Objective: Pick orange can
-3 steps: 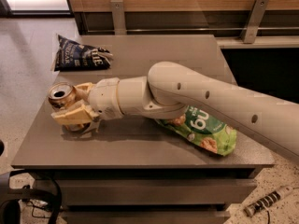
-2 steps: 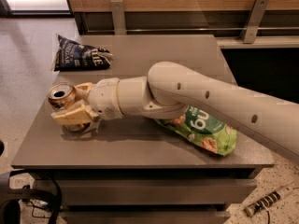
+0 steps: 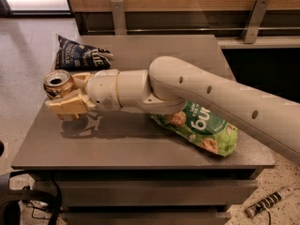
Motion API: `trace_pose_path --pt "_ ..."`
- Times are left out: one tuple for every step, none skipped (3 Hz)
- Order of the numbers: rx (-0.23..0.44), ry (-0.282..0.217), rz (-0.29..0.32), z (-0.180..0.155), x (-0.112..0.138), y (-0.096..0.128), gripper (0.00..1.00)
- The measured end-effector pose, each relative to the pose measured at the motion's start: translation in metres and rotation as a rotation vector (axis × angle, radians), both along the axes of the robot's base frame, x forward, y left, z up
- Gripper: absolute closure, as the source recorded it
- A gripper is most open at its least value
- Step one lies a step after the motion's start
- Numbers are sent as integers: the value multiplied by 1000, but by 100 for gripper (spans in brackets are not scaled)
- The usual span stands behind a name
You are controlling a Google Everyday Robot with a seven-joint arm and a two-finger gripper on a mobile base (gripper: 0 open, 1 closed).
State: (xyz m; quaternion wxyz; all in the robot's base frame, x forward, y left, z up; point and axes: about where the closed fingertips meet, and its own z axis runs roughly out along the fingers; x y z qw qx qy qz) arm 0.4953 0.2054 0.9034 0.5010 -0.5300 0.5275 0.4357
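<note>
The orange can, copper-coloured with an open silver top, sits between the tan fingers of my gripper at the left side of the grey table. The gripper is shut on the can and holds it slightly above the tabletop, with a shadow beneath it. The white arm reaches in from the right, across the table.
A green chip bag lies under the arm at the right of the table. A dark blue snack bag lies at the back left corner. A wooden wall with metal brackets stands behind the table, and cables lie on the floor at the left.
The gripper and the can have risen a little and shifted slightly back from the tabletop. The bags have not moved.
</note>
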Motion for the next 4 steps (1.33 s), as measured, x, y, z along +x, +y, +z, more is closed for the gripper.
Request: trace_pose_path --pt "-13 -25 -35 24 3 -4 100" --pt "-44 -63 -64 51 2 -7 100" --pt "-83 -108 -84 80 1 -10 100" --pt "-83 -108 -84 80 1 -10 100"
